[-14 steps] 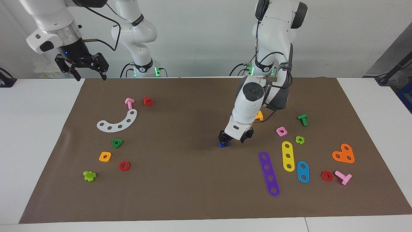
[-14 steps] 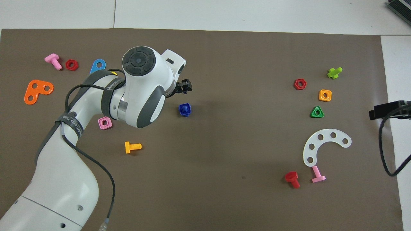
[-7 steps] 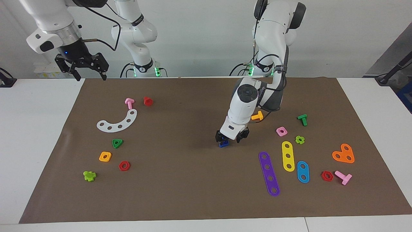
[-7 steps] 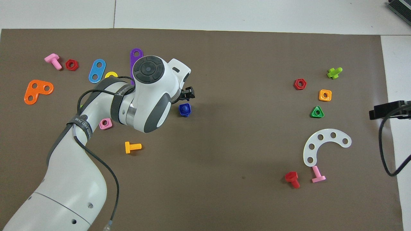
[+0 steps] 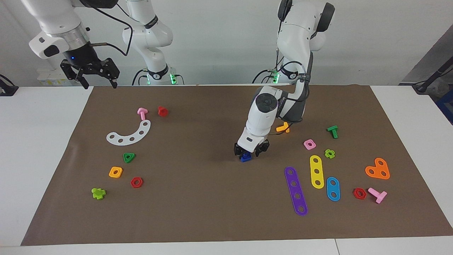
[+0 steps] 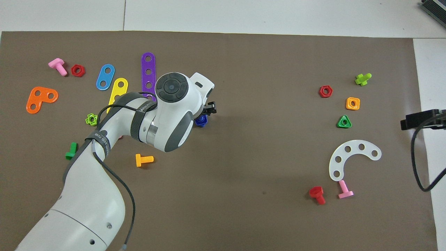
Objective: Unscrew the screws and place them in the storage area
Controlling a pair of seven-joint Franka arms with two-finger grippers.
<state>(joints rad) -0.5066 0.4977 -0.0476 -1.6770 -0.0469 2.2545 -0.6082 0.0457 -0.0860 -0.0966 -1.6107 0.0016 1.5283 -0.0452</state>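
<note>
A dark-blue piece [image 5: 245,158] stands on the brown mat near the table's middle, the dark-blue screw seated in a square nut; I cannot tell the two apart. In the overhead view [image 6: 201,121] it is partly covered. My left gripper [image 5: 250,150] is directly over it, fingers open and straddling its top; it also shows in the overhead view [image 6: 205,113]. My right gripper [image 5: 94,75] waits open and empty, raised at the right arm's end of the table. The storage area [image 5: 150,161] is bare mat by the white curved strip [image 5: 129,134], green triangle nut [image 5: 129,157], orange square nut [image 5: 115,172] and red hexagon nut [image 5: 136,182].
A pink screw [image 5: 142,113] and a red screw [image 5: 162,111] lie near the curved strip, and a lime piece [image 5: 98,193] beside the nuts. Purple [image 5: 296,190], yellow [image 5: 316,171] and blue [image 5: 333,188] strips, an orange screw [image 5: 283,128] and an orange plate [image 5: 378,169] lie toward the left arm's end.
My left gripper has moved toward the right arm's end, from beside the dark-blue piece to directly over it. The piece and the right arm have not moved.
</note>
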